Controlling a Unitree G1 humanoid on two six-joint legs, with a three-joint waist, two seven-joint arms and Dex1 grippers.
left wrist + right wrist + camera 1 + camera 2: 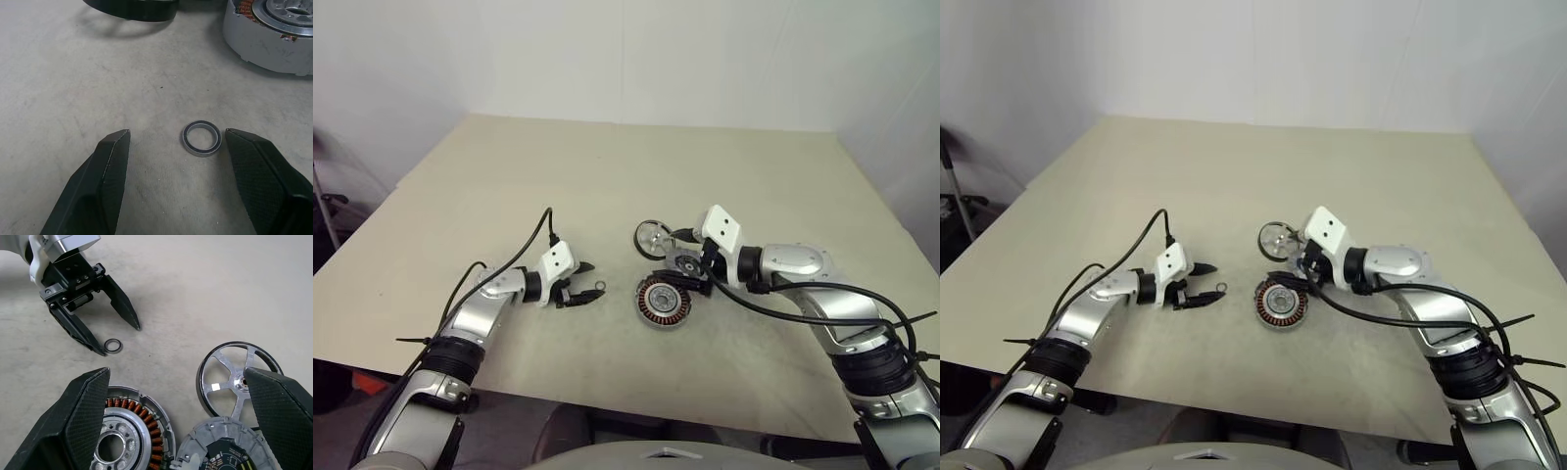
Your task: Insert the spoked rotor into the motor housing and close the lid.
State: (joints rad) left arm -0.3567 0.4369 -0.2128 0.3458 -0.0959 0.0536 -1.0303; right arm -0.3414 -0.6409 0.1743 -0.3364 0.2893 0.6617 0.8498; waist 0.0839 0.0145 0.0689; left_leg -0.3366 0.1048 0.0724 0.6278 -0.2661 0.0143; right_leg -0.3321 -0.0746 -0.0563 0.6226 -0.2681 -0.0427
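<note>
The spoked rotor, a shiny silver wheel with a dark rim, lies flat on the table. Beside it sit the motor housing with its copper coils and the dull grey lid. My right gripper hovers open over these three parts, holding nothing. My left gripper is low over the table, left of the housing. It is open, with a small metal ring lying on the table between its fingertips, closer to one finger.
The beige table stretches wide behind the parts, with its front edge close to both arms. Black cables trail from each wrist. A white wall stands behind the table.
</note>
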